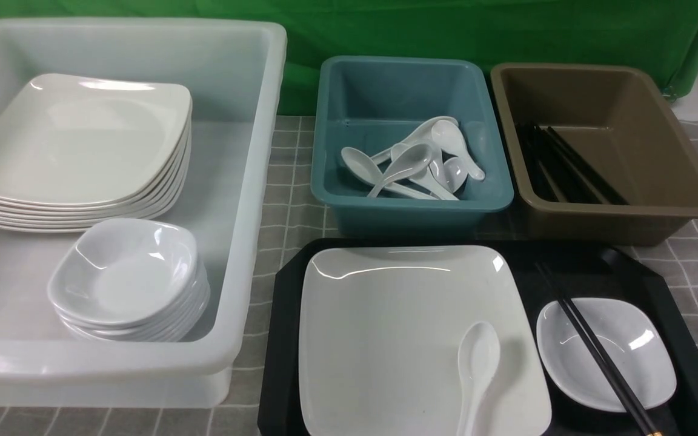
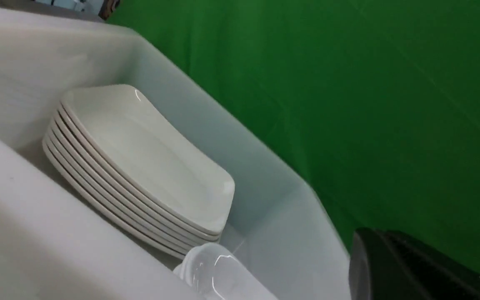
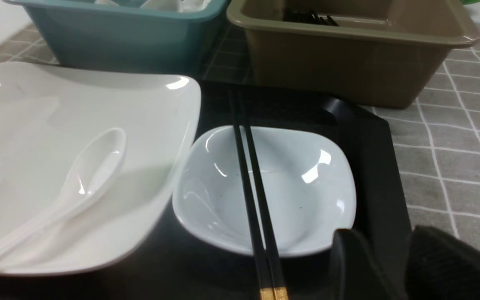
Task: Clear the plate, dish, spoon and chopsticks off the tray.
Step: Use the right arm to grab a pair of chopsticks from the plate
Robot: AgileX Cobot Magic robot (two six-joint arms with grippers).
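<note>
The black tray [image 1: 282,339] sits at the front right. The large white plate [image 1: 397,327] fills its left part, and the white spoon [image 1: 476,363] lies on the plate's near right corner. Right of the plate is the small dish [image 1: 634,357], with the black chopsticks [image 1: 591,345] lying across it. Neither arm shows in the front view. My right gripper [image 3: 383,237] is open and empty, just short of the dish [image 3: 306,187] and over the tray's rim [image 3: 373,166]. My left gripper [image 2: 367,250] is shut and empty, beside the white bin.
A large white bin [image 1: 246,181] at left holds a stack of plates [image 1: 76,145] and a stack of dishes [image 1: 128,272]. Behind the tray, a teal bin [image 1: 412,209] holds several spoons and a brown bin [image 1: 621,212] holds chopsticks. A green backdrop hangs behind.
</note>
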